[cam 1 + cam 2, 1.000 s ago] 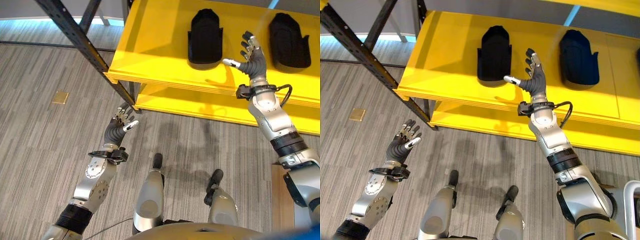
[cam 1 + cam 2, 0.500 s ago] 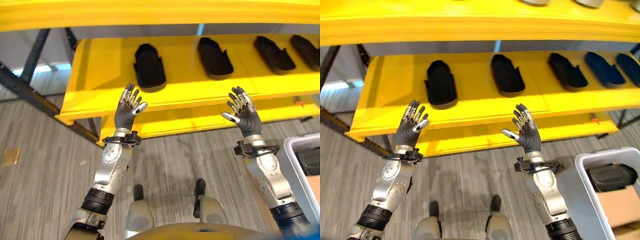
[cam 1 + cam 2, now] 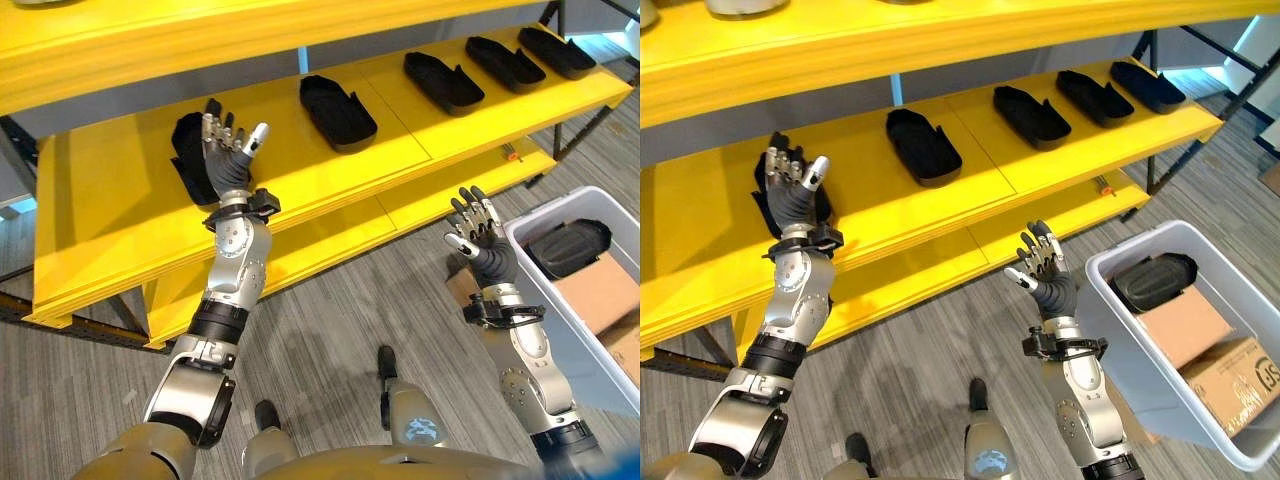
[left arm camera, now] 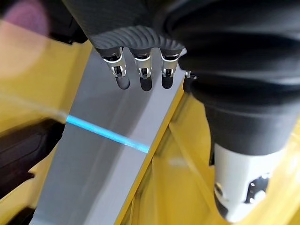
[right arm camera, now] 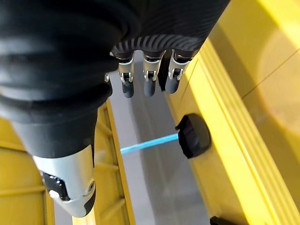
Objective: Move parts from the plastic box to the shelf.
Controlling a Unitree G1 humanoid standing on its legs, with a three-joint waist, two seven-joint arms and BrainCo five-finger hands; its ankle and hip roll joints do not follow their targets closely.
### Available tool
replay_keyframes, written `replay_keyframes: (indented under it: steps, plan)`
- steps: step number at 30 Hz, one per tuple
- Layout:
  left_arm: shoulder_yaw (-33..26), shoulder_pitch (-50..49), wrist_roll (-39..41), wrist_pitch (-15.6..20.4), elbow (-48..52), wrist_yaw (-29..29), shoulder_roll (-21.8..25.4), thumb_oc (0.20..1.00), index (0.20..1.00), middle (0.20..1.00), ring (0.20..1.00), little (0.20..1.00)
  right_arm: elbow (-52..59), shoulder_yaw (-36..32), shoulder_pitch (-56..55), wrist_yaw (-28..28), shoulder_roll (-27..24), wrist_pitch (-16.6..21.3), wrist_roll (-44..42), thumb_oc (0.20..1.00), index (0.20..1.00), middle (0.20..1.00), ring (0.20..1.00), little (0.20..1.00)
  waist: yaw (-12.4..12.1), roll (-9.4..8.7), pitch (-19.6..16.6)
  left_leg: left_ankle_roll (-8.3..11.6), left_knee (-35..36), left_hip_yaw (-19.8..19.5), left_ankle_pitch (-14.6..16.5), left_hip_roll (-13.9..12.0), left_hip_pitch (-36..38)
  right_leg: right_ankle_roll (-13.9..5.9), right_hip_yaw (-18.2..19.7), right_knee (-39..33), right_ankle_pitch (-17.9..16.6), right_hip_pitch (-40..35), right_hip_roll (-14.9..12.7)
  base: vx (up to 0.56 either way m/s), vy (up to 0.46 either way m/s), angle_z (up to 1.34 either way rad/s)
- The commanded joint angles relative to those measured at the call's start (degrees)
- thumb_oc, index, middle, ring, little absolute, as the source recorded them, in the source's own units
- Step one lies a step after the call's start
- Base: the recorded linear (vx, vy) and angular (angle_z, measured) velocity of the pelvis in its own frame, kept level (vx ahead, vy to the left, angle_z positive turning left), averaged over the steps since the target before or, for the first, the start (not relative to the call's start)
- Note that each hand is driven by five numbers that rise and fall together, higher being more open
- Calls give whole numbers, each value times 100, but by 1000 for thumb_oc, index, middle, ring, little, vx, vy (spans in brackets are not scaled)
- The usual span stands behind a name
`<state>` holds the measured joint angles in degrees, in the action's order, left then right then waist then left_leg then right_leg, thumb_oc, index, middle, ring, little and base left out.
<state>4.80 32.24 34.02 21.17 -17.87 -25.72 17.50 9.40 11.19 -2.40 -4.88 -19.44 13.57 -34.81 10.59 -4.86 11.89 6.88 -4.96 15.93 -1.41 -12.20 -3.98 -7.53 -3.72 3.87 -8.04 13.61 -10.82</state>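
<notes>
Item: yellow shelf point(image 3: 940, 215), middle level. Five black parts are laid along it in a row; the leftmost part point(image 3: 190, 145) is partly covered by the left robot hand point(image 3: 225, 160), the next part point(image 3: 923, 146) lies to its right, and three more parts point(image 3: 1030, 115) run on toward the far right end.

Item: plastic box point(image 3: 1110, 310), grey, on the floor at the right. One black part point(image 3: 1152, 281) is seen inside it at the far end, beside two cardboard boxes point(image 3: 1185, 328).

Item: left robot hand. It is raised in front of the shelf with fingers spread and straight; nothing is held.

Item: right robot hand point(image 3: 1045, 280). It is held up just left of the plastic box, fingers spread, nothing gripped; this is confirmed in its wrist view, where the fingers point(image 5: 149, 79) hang straight.

Step in hand, as judged: the black part in the box is to be fetched. The right robot hand is best carried over the near rim and lowered onto the part's broad body, clear of the cardboard, with fingers closed only once the part is straddled. A free stretch of shelf is to be chosen for placing.

Writing: a printed mark is seen on the nearer cardboard box point(image 3: 1250, 380); it is not read here. No other labels can be made out.
</notes>
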Motion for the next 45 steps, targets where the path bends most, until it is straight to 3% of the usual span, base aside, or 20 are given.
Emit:
replay_keyframes:
  steps: [1, 4, 8, 15, 30, 45]
  plan:
    - [-182, 478, -743, 406, -75, -373, 804, 1000, 1000, 1000, 1000, 1000, 578, -147, 323, 59, -157, 503, -139, 1000, 1000, 1000, 1000, 1000, -98, -209, 440, 176, -362, -454, 9, -565, -381, -280, -82, 472, 838, -437, -272, -32, -9, -5]
    - [-229, 764, -832, 405, -515, -540, 1047, 1000, 1000, 1000, 1000, 1000, 601, -120, 276, 67, -205, 536, -183, 1000, 1000, 1000, 1000, 1000, -65, -243, 531, 195, -416, -426, 10, -581, -422, -285, -37, 510, 823, -359, -267, -44, -12, -9]
    - [-50, 1890, -1110, 169, -2105, -975, 1906, 1000, 1000, 1000, 1000, 1000, 689, 64, 159, 108, -403, 685, -337, 1000, 1000, 1000, 1000, 1000, 12, -404, 861, 248, -584, -439, -23, -641, -666, -326, 0, 583, 750, -126, -258, -85, -42, -12]
    - [174, 2499, -1082, 5, -3142, -979, 2574, 1000, 1000, 1000, 1000, 1000, 714, 91, -36, 132, -557, 796, -459, 1000, 1000, 1000, 1000, 1000, -33, -560, 1108, 276, -749, -553, -15, -690, -946, -362, -98, 564, 689, -47, -239, -11, -22, 4]
    - [159, 2618, -1016, -90, -3552, -1067, 2884, 1000, 1000, 1000, 1000, 1000, 741, 160, -181, 203, -711, 859, -606, 1000, 1000, 1000, 1000, 1000, -217, -767, 1312, 241, -1121, -786, 115, -737, -1446, -349, -291, 516, 658, -12, -226, 6, 1, 7]
    - [426, 2954, -975, -198, -3894, -902, 2943, 1000, 1000, 1000, 1000, 1000, 834, 161, -223, 275, -840, 882, -662, 1000, 1000, 1000, 1000, 1000, -194, -881, 1502, 210, -1367, -877, 180, -735, -1790, -356, -269, 535, 617, 149, -197, 0, 3, 2]
